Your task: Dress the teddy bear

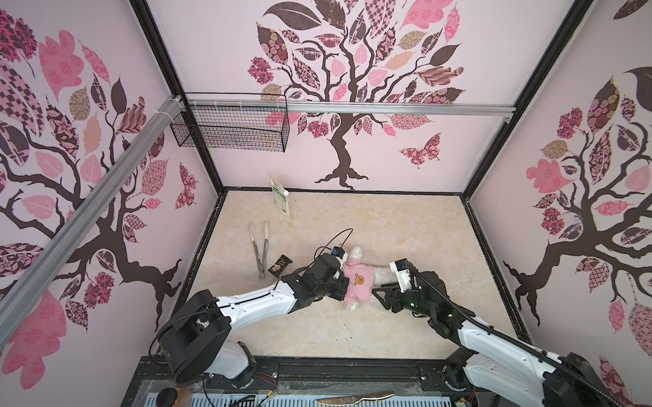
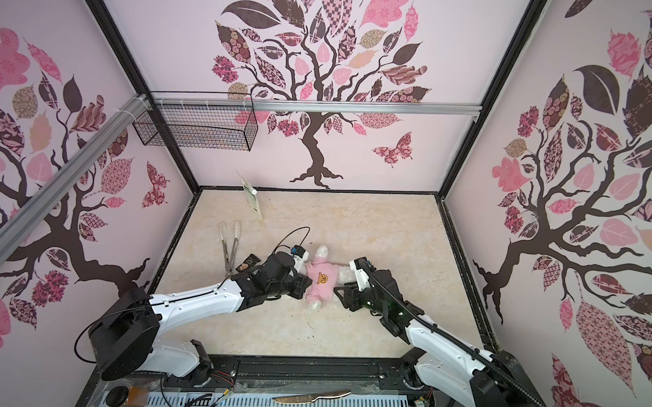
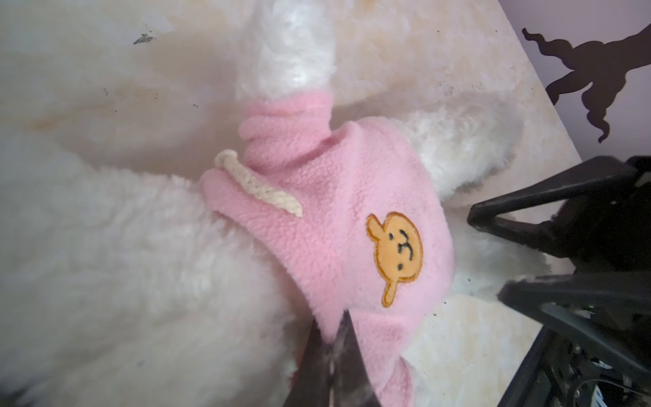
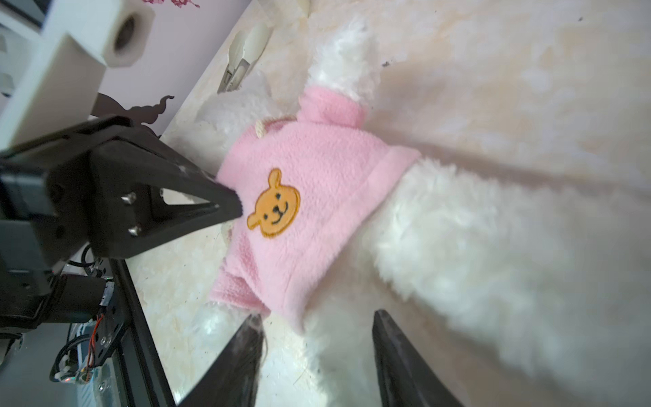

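The teddy bear [image 1: 382, 275] lies on its back mid-table, white and fluffy, wearing a pink hoodie [image 1: 358, 285] with an orange bear-face patch [image 3: 396, 252]; both show in both top views, the hoodie [image 2: 321, 286] too. Both white arms stick out of the sleeves. My left gripper [image 1: 343, 287] is shut, its tips pinching the hoodie's edge [image 3: 347, 313] beside the patch. My right gripper [image 4: 317, 331] is open at the hoodie's bottom hem, its fingers [image 4: 385, 338] straddling white fur [image 4: 458, 246] and holding nothing. The bear's head is hidden behind my left wrist.
Metal tongs [image 1: 259, 247] and a small dark packet [image 1: 279, 265] lie left of the bear. A printed card [image 1: 281, 203] leans near the back wall. A wire basket [image 1: 230, 124] hangs at the back left. A knife [image 1: 355, 397] rests on the front rail.
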Robot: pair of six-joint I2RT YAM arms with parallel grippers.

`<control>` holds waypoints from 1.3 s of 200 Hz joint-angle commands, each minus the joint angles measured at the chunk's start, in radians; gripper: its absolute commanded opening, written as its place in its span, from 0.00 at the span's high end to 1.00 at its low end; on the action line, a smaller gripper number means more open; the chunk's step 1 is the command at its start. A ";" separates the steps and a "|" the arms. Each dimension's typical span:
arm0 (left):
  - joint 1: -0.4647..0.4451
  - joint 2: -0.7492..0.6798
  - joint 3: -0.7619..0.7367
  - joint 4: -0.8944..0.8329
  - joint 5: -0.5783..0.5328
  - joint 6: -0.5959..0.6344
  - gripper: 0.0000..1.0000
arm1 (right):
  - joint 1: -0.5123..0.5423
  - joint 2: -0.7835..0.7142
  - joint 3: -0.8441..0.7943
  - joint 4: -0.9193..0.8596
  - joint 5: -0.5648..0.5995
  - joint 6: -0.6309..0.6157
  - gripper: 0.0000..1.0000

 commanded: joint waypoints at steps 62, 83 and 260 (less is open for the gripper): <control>0.019 -0.076 0.028 0.051 0.094 -0.044 1.00 | 0.024 0.207 -0.009 0.035 0.097 0.023 0.43; 0.032 -0.099 0.025 0.088 0.107 -0.096 1.00 | 0.024 0.258 -0.015 0.072 0.076 0.061 0.55; 0.087 0.095 0.141 -0.072 -0.069 0.093 0.68 | 0.106 0.282 -0.024 0.291 -0.225 0.133 0.70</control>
